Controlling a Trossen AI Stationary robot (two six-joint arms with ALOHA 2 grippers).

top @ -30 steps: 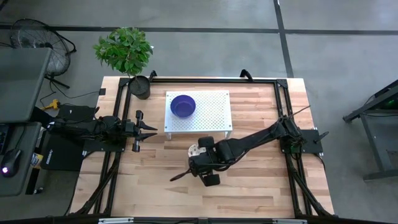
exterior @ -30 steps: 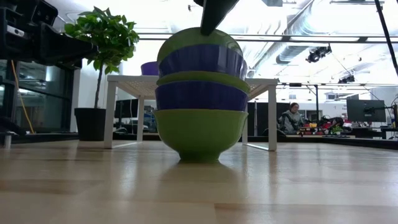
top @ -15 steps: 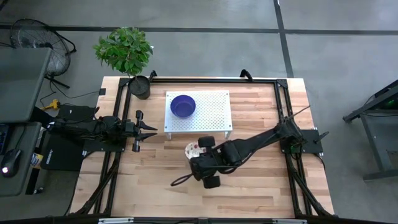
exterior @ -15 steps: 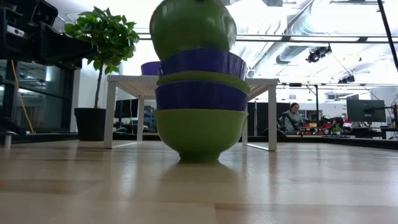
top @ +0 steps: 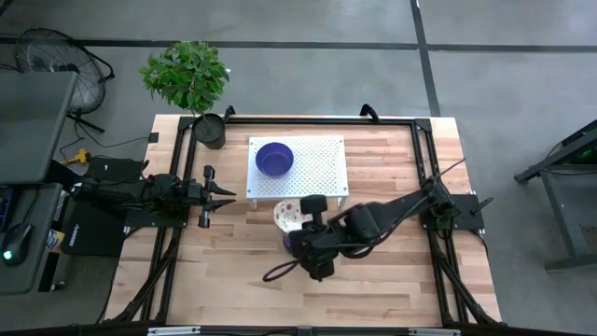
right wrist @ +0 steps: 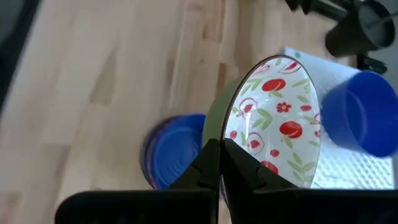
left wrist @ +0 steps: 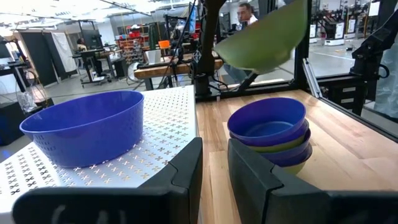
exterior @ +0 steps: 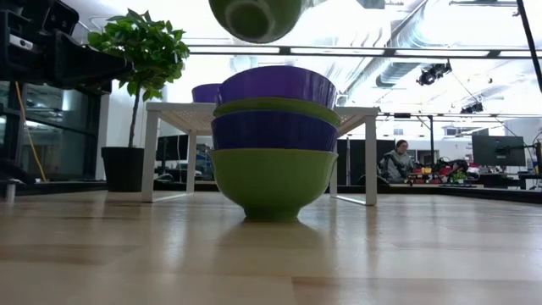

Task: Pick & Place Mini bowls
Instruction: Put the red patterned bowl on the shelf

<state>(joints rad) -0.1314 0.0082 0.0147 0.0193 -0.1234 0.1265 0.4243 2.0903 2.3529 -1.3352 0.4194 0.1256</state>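
My right gripper (right wrist: 221,163) is shut on a mini bowl (right wrist: 273,124), green outside and cream with red-and-green flowers inside. It holds the bowl above a stack of several blue and green bowls (exterior: 273,144), which stands on its foot on the table. The held bowl also shows in the low view (exterior: 258,17) and the left wrist view (left wrist: 264,37). A deep blue bowl (top: 274,159) sits on the white rack (top: 322,173). My left gripper (top: 227,196) waits open at the table's left side, touching nothing. My right gripper pinches the floral bowl's rim (right wrist: 222,138) with one finger inside the bowl and one outside. The fingers slant down from above. The bowl is lifted clear of the stack and tilted, its foot (exterior: 254,19) turned toward the table's near side.
The white perforated rack stands on legs at the table's far middle, just beyond the stack. A black plant pot (top: 210,131) stands at the far left corner. Bare wood lies along the near edge (top: 373,280).
My right gripper has gone up with the top green-and-floral bowl. The bowl has left the stack, is now well clear above it, and has tipped. The rest of the stack has stayed in place.
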